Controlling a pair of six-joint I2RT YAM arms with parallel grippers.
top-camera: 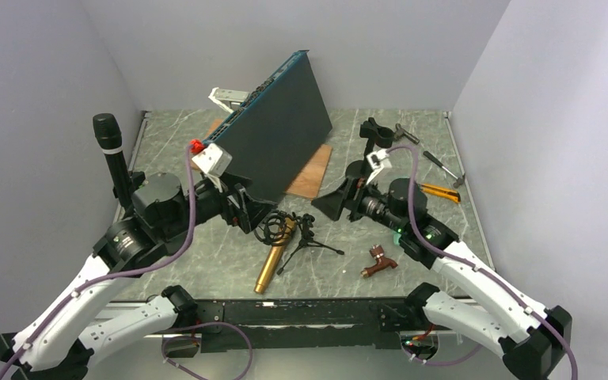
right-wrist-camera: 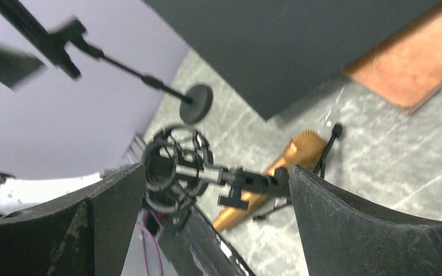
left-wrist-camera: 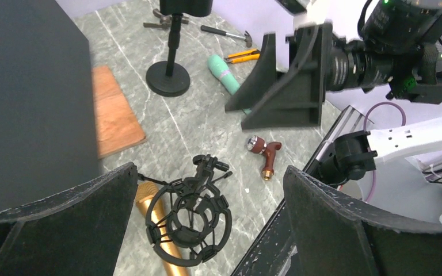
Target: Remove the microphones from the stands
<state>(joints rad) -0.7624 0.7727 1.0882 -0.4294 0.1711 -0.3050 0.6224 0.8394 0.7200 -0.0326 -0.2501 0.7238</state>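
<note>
Left wrist view: left gripper (left-wrist-camera: 210, 169) gapes wide, empty, above the gold microphone (left-wrist-camera: 149, 201) and black stand (left-wrist-camera: 187, 185). Right gripper (right-wrist-camera: 216, 172) is likewise spread, holding nothing.

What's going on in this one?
Two robot arms are working at getting a microphone off its stand. The gold microphone lies flat on the table, next to the upright shock-mount stand, whose ring looks empty. The left gripper and right gripper both hover open nearby, holding nothing.
</note>
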